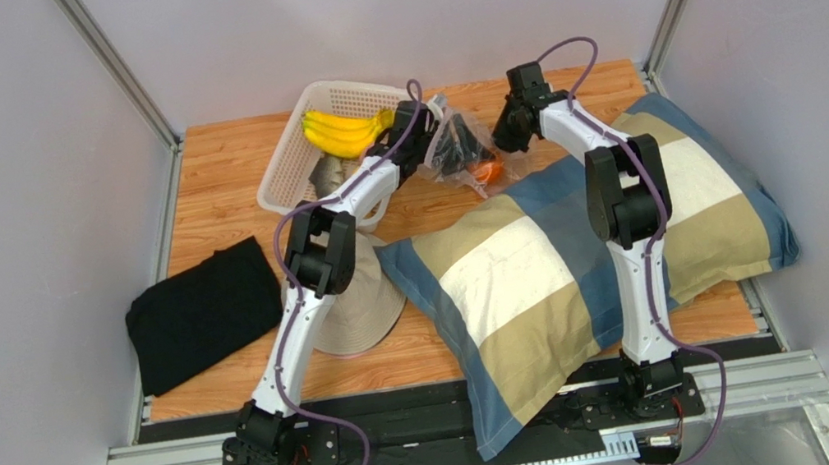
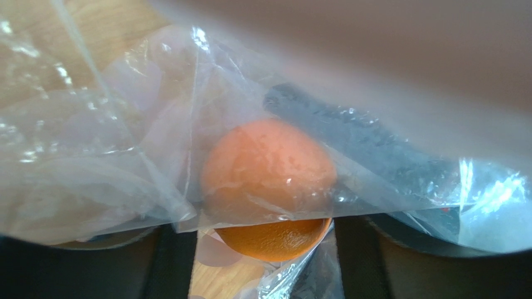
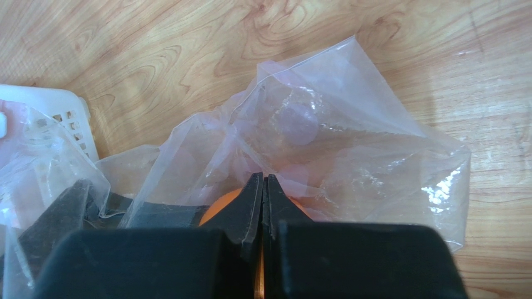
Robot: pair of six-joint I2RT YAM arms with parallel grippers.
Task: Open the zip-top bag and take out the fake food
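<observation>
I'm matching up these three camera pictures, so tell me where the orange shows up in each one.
Top external: the orange sits far centre, at the zip-top bag's near end, by the pillow's far edge.
Left wrist: the orange is dead centre, mostly veiled by the bag, lower part bare.
Right wrist: a sliver at bottom centre, behind the right gripper.
Shared landmark: the zip-top bag.
</observation>
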